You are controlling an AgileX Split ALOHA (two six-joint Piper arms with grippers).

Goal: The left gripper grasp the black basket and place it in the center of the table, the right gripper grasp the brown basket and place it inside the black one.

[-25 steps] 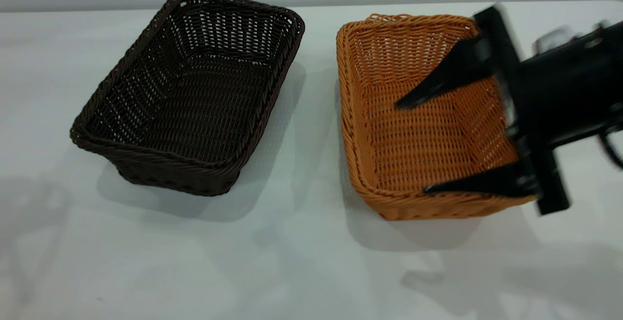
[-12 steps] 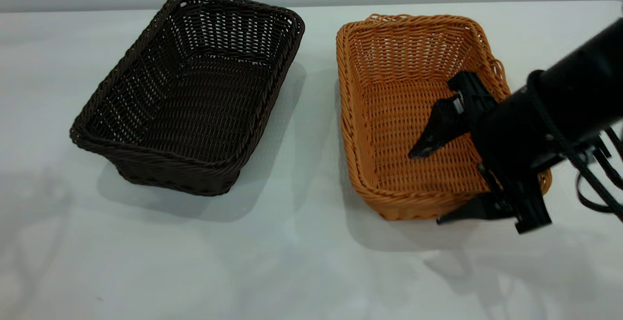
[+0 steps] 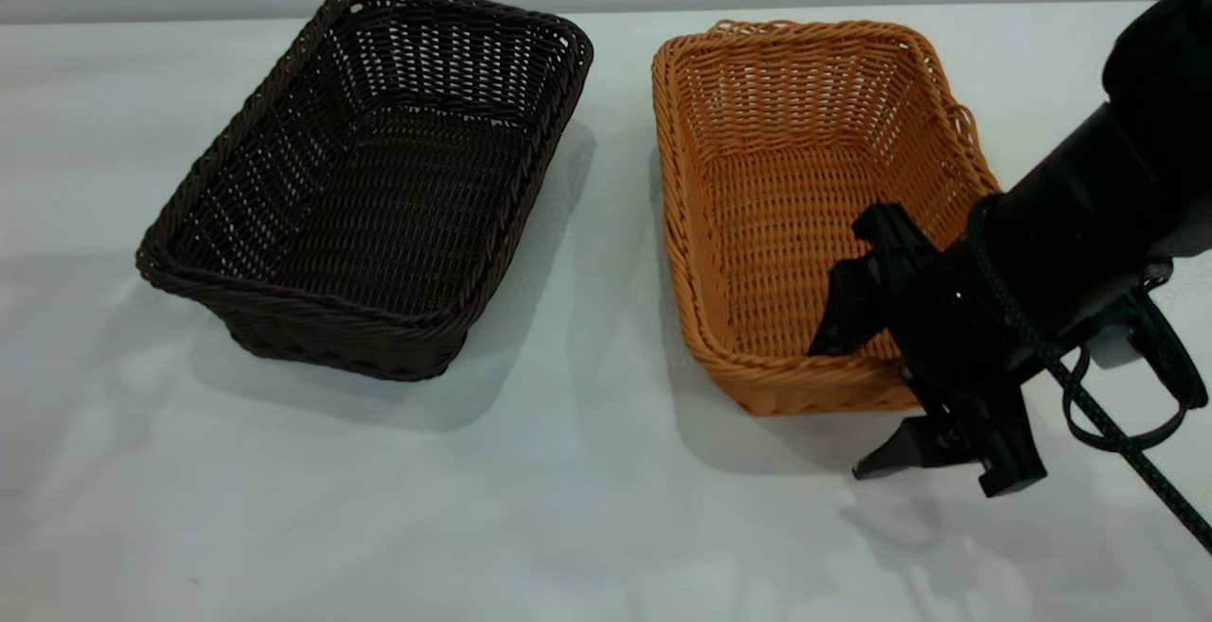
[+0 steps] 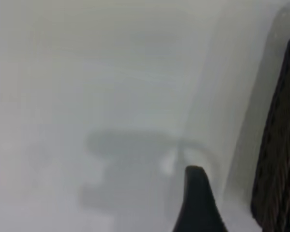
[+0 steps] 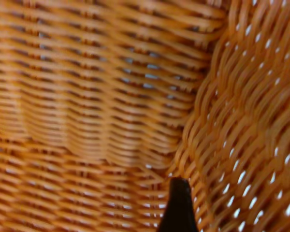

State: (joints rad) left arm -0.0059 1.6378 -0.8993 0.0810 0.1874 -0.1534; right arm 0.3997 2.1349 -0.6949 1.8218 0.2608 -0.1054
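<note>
From outside the rig, my right pincer (image 3: 843, 409), the black one with two long tapered fingers, stands spread across the near right corner of the rectangular orange-tan woven wicker basket (image 3: 805, 205): one finger points down inside the basket, the other hangs outside its near wall, just above the large pale white worktop (image 3: 568, 508); nothing is pinched yet. The rectangular dark brown-black wicker basket (image 3: 369, 177) sits well apart to the left, toward the far left of the worktop, and my left pincer does not show here at all. I judge neither step done: the dark basket has not been brought to the middle, and the tan one rests on the worktop, not nested. In the left wrist view, one dark fingertip (image 4: 197, 203) hovers over bare worktop with the dark basket's wall (image 4: 280, 145) beside it; I cannot tell whether that pincer is spread or pressed together. In the right wrist view, one fingertip (image 5: 176, 208) sits close against the tan weave where the floor meets the wall.
</note>
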